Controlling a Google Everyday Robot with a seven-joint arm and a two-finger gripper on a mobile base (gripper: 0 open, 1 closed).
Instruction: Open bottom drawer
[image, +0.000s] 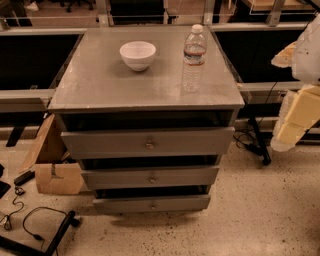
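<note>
Shadow fills the gaps above all three drawer fronts, so nothing inside them can be made out. The gripper (301, 102) enters at the right edge as pale cream and white blocks; much of it is cut off by the frame, but it is open. It hangs in the air well apart from the cabinet (100, 82), higher than its top, touching and holding nothing.

The bottom drawer (170, 203) is the lowest and slimmest grey front, near the speckled floor (250, 210), with a small round knob (152, 205) at its middle. The middle drawer (115, 178) sits just above it. How far the bottom drawer stands out from the cabinet body is hard to judge.

On the cabinet top, a white bowl (137, 55) stands toward the far left and a clear plastic bottle (194, 57) stands upright to its right, white cap on. The band around the bottle cannot be read.

A brown cardboard box (56, 175) leans beside the cabinet's left side, partly hidden behind it. A black cable (31, 220) loops on the floor at the near left.
</note>
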